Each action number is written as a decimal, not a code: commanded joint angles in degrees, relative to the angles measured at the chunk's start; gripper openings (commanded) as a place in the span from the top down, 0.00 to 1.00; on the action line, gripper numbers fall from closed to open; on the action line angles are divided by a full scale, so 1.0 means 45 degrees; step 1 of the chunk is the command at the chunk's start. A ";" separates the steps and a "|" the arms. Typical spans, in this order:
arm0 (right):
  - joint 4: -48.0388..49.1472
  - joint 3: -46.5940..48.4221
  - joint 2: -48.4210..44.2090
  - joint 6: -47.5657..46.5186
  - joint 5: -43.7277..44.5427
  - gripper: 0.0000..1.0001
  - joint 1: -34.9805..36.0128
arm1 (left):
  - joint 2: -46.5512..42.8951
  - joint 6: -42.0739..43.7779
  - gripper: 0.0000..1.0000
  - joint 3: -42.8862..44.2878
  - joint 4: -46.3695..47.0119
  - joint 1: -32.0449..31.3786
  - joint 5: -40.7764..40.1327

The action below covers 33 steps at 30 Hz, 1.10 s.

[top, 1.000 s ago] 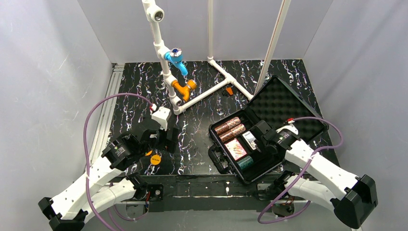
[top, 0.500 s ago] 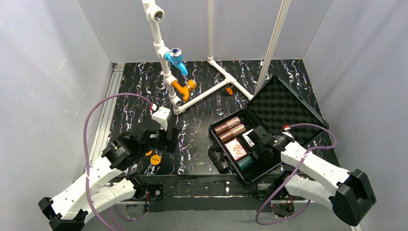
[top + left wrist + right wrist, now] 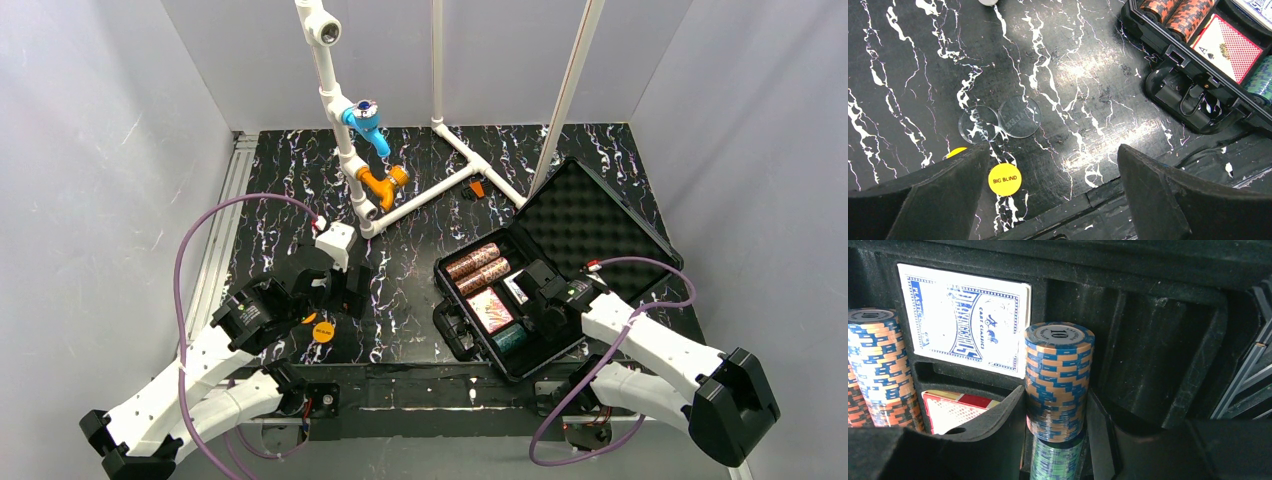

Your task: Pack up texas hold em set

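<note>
Right claw (image 3: 1058, 400), clamped on a chip roll (image 3: 1059, 355): best lowered level into the case (image 3: 1158, 365) groove, aligned with the green roll (image 3: 1054, 462), before release.

1. Case (image 3: 600, 225): black hard plastic, open on the counter, bumpy foam lid tipped back, handle on its left-near side.
2. Two red-brown chip rolls (image 3: 478, 268): lying side by side in the tray's far slots.
3. Red-backed deck (image 3: 490, 308) and blue-backed deck (image 3: 968, 320): flat in the tray pockets.
4. Dark green roll (image 3: 508, 338): near slot.
5. Orange-blue roll (image 3: 1058, 380): "10" on its end, between the right jaws, end-on against the green roll.
6. Yellow "BIG BLIND" disc (image 3: 1004, 179) and two clear discs (image 3: 1019, 116), edges touching: on the counter left of the case.
</note>
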 commanded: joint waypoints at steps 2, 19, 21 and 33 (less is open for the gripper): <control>0.0627 0.0067 -0.0182 0.0186 -0.0292 0.99 -0.0012 | -0.0032 0.0126 0.01 0.0167 -0.0245 -0.0048 -0.0010; 0.1106 -0.0087 -0.0411 -0.0334 -0.1094 0.99 0.0012 | -0.0149 0.0115 0.00 0.0177 -0.0259 -0.0039 -0.0024; 0.1059 -0.0067 -0.0419 -0.0410 -0.1154 0.99 0.0012 | -0.0167 0.0112 0.01 0.0178 -0.0264 -0.0033 -0.0010; 0.1432 -0.0411 -0.1166 -0.0580 -0.1531 0.99 0.0012 | -0.0188 0.0106 0.01 0.0168 -0.0264 -0.0045 0.0033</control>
